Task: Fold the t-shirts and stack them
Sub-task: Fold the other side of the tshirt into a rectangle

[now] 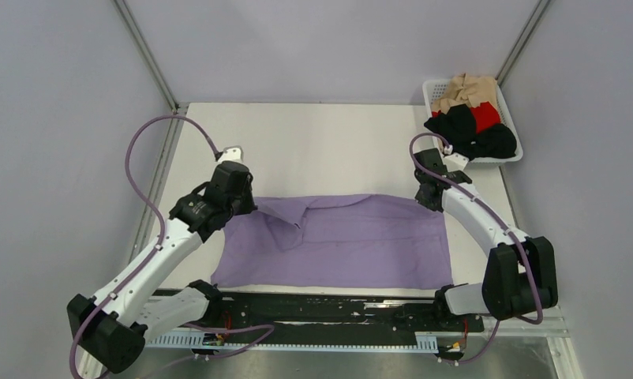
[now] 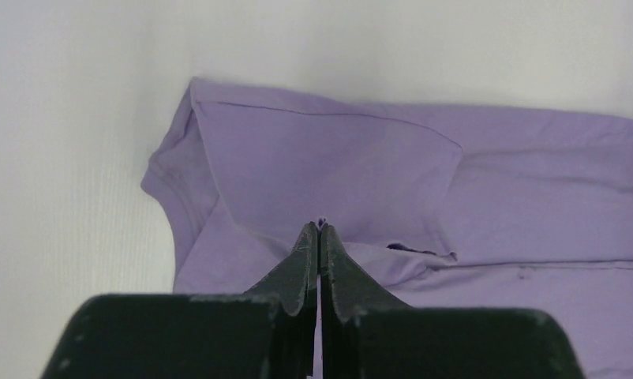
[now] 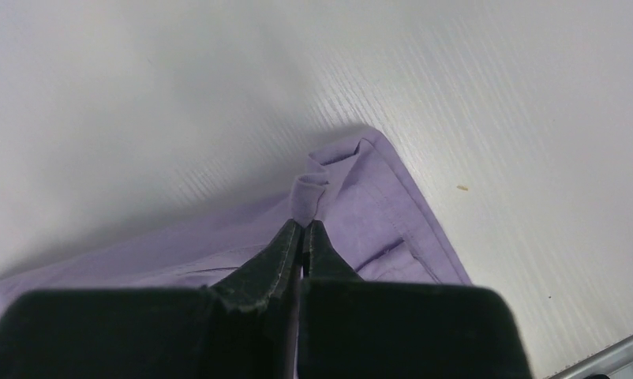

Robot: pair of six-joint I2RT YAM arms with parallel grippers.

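lavender t-shirt (image 1: 337, 241) flat on worktop (image 1: 321, 150) between arms, wrist cams only: left gripper (image 2: 320, 229) clamped on cloth by sleeve, right gripper (image 3: 301, 229) clamped on corner fold, top cam only: black t-shirt (image 1: 471, 133), red t-shirt (image 1: 487, 117), tan t-shirt (image 1: 467, 91) in far-right basket (image 1: 509, 110)

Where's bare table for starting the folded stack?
Free: the far strip of table between the lavender shirt and the back wall. Crowded: the far-right corner with the basket; the shirt fills the middle and near side.
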